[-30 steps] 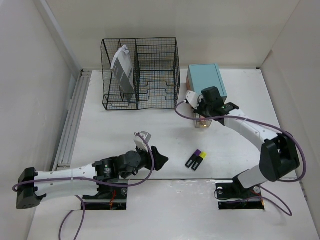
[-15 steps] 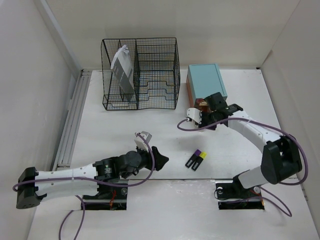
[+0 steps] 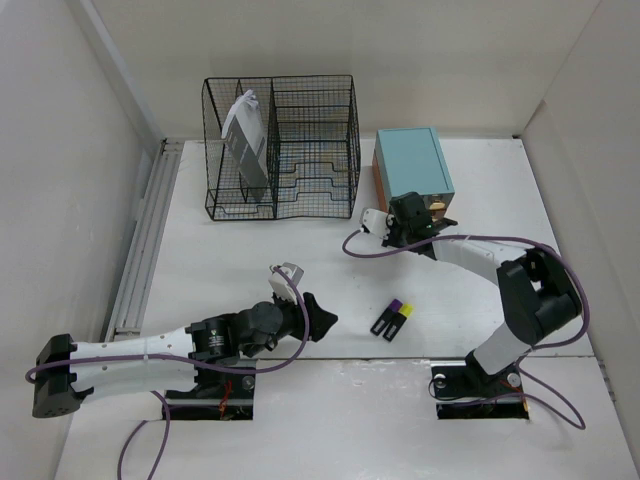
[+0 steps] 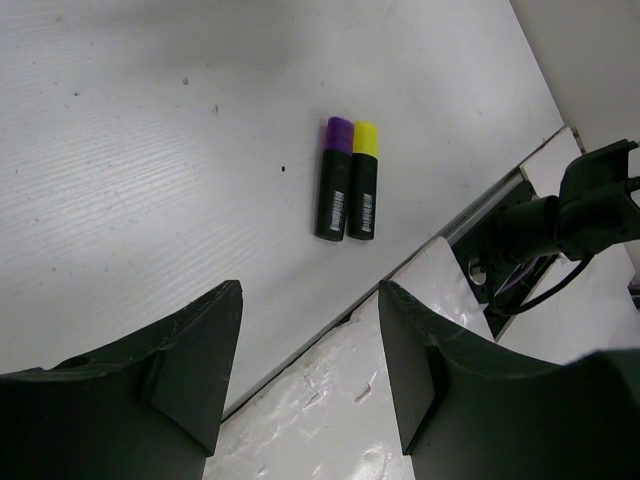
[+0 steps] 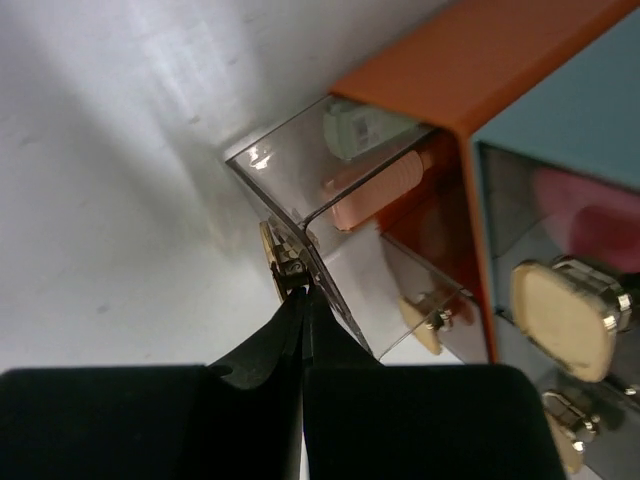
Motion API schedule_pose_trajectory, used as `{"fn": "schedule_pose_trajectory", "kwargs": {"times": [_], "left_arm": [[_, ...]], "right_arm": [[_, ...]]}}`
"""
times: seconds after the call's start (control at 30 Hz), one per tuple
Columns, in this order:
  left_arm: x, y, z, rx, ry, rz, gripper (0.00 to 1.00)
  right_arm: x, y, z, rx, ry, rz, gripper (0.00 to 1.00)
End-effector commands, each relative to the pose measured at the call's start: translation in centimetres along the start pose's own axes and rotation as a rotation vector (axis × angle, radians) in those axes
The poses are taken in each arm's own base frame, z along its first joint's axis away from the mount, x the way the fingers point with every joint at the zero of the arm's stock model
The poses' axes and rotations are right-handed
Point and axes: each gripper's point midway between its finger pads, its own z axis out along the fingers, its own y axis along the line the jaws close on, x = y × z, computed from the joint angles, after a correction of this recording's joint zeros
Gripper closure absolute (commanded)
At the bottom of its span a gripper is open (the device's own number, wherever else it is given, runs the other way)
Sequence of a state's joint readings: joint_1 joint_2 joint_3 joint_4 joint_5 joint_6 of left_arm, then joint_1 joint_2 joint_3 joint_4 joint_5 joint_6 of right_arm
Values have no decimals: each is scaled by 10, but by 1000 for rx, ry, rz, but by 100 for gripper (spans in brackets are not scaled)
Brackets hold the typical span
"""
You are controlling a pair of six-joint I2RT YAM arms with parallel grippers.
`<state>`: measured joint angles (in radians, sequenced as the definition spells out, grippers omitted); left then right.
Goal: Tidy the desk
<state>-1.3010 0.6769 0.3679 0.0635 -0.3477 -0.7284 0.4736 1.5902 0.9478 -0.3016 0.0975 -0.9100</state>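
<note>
The white desk [image 3: 250,260] holds two black highlighters [image 3: 392,318] lying side by side, one with a purple cap [image 4: 335,180] and one with a yellow cap [image 4: 363,182]. My left gripper [image 3: 318,318] is open and empty, hovering low to their left; in the left wrist view both highlighters are in sight on the desk. My right gripper [image 3: 422,213] is shut, its tips [image 5: 303,290] against the brass knob [image 5: 275,262] of a clear drawer [image 5: 330,200] that stands slightly out of the teal drawer box [image 3: 412,160]. Small items lie inside the drawer.
A black wire-mesh rack [image 3: 280,145] with a grey-white packet [image 3: 245,135] stands at the back left. A grey ribbed rail [image 3: 140,250] runs along the left edge. The box has an orange frame [image 5: 480,60] and further knobs [image 5: 565,305]. Walls close in on three sides.
The right gripper has moved toward the teal box, and the clear drawer, pulled well out a second ago, now sits nearly in. The left arm and the highlighters have not moved.
</note>
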Motion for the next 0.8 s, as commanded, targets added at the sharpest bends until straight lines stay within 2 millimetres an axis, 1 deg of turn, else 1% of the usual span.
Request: {"fn": "schedule_pose_trajectory", "kwargs": {"times": [0.0,0.03,0.07,0.1,0.13,0.27,0.33,0.4,0.47,0.5,0.57,0.6,0.63,0.67,0.7,0.73,0.77], "left_arm": [[-7,-9,0,32,-29,-30,47],[-7,-9,0,32,-29,-30,47],[-7,-9,0,32,-29,-30,47],[-7,-9,0,32,-29,-30,47],[-7,-9,0,32,-29,-30,47],[-7,-9,0,32,-29,-30,47],[-7,-9,0,32,-29,-30,48],[-7,-10,0,33,-28,-39,48],[-4,-7,0,26,-23,-36,48],[-4,-7,0,26,-23,-36,48],[-4,-7,0,26,-23,-36,48],[-4,-7,0,26,-23,-36,48],[-4,-7,0,26,-23,-36,48],[0,-5,1,27,-10,-32,48],[-2,-6,-1,34,-17,-36,48],[1,-3,0,28,-11,-33,48],[-2,-6,-1,40,-23,-40,48]], "right_arm": [[-5,-30,14,174,34,69,100],[-7,-36,14,201,36,90,100],[-9,-36,16,214,41,94,100],[-4,-40,17,243,66,98,100],[-9,-50,15,281,53,108,100],[-7,-57,20,324,75,125,100],[-4,-62,20,356,91,131,100],[-7,-70,18,395,80,144,100],[-3,-64,21,387,88,140,100],[-2,-67,17,407,86,146,100],[-1,-66,9,409,71,149,100],[-3,-59,3,391,60,129,100],[-6,-58,-4,389,31,130,100],[-9,-59,-27,399,-18,137,100],[-14,-44,-34,317,-69,116,100],[-19,-41,-47,300,-113,113,100],[-29,-46,-77,323,-202,156,100]]}}
